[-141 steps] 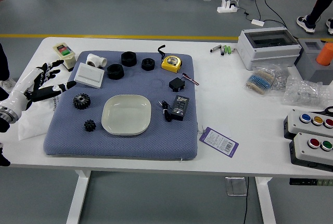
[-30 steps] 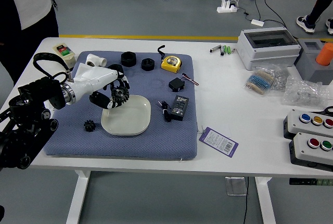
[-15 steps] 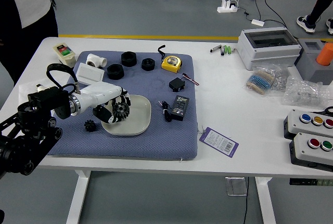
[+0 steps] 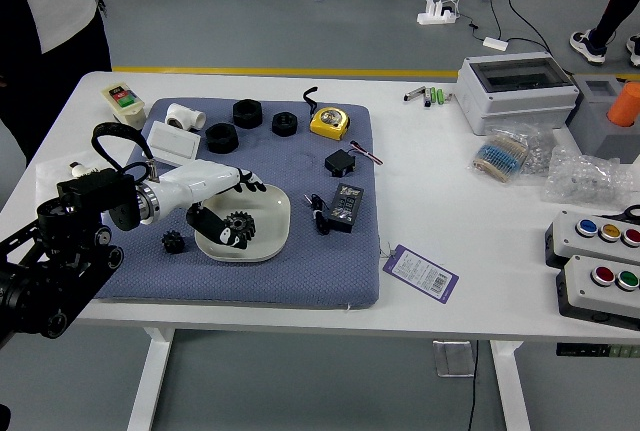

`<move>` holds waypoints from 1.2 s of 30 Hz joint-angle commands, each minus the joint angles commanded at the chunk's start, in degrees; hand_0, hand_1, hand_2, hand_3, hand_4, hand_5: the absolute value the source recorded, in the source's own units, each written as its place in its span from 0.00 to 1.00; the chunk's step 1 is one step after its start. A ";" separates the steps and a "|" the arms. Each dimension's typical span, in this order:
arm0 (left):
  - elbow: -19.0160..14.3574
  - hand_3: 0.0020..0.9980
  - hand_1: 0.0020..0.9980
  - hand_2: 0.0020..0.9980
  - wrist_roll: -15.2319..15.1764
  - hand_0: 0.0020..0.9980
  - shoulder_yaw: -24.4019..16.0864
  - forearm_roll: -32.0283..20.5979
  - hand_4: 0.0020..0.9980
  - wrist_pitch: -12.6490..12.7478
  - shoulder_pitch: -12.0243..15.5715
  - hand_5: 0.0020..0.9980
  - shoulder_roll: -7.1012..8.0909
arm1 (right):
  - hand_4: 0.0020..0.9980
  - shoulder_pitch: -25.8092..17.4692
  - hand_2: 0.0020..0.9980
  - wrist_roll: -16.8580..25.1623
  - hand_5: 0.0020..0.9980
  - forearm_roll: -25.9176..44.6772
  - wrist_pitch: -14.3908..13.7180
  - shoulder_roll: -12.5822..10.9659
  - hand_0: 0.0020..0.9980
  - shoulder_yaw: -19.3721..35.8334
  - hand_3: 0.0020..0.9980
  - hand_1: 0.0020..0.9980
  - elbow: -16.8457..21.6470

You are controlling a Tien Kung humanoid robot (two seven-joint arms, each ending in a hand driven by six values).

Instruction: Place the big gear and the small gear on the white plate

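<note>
Clock centred on the white plate (image 4: 269, 233), 12 toward the table's far side. Have the left arm (image 4: 88, 213) in from 9 o'clock, with the left hand (image 4: 200, 181) over the plate's left part. Can see fingers apart, upper ones toward 12, lower one toward 6, clamped on nothing. Have the big gear (image 4: 240, 224) on the plate, near the middle, just beside the lower finger. Can't tell about contact between gear and hand. Have the small gear (image 4: 173, 242) off the plate, on the blue mat (image 4: 310, 281), between 8 and 9 o'clock. Also on the mat: have a white box (image 4: 173, 143) between 10 and 11, a white pipe fitting (image 4: 185, 117) at 11, black rings from just before 12 to 1, a yellow tape measure (image 4: 330, 123) between 1 and 2, a black block (image 4: 340, 163) at 2, a black adapter (image 4: 345, 208) at 3. Off the mat, have a purple-edged tag (image 4: 422, 273) between 3 and 4. Standing past the table between 10 and 11, see a person (image 4: 80, 31) in dark clothes.
</note>
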 joint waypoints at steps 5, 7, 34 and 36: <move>-3.52 0.81 0.75 0.82 1.28 0.68 -2.98 1.92 1.00 -3.86 0.69 0.30 0.45 | 0.80 -0.14 0.75 0.01 0.68 0.08 0.01 0.04 0.67 -0.09 0.58 0.67 -0.02; -5.73 0.81 0.75 0.82 2.55 0.68 -4.96 3.23 1.00 -7.28 1.28 0.30 1.22 | 0.80 -0.24 0.75 0.00 0.68 0.04 0.02 0.04 0.67 -0.16 0.58 0.67 -0.02; -9.58 0.69 0.67 0.73 6.56 0.64 -15.06 4.06 0.93 -10.51 12.15 0.08 4.81 | 0.80 -0.96 0.75 -0.09 0.68 0.41 0.07 0.46 0.67 -0.80 0.57 0.67 -0.04; -9.33 0.63 0.62 0.65 6.56 0.60 -14.92 4.06 0.87 -10.17 12.19 0.06 4.70 | 0.80 -0.93 0.75 -0.07 0.68 0.36 0.04 0.45 0.67 -0.61 0.57 0.68 -0.04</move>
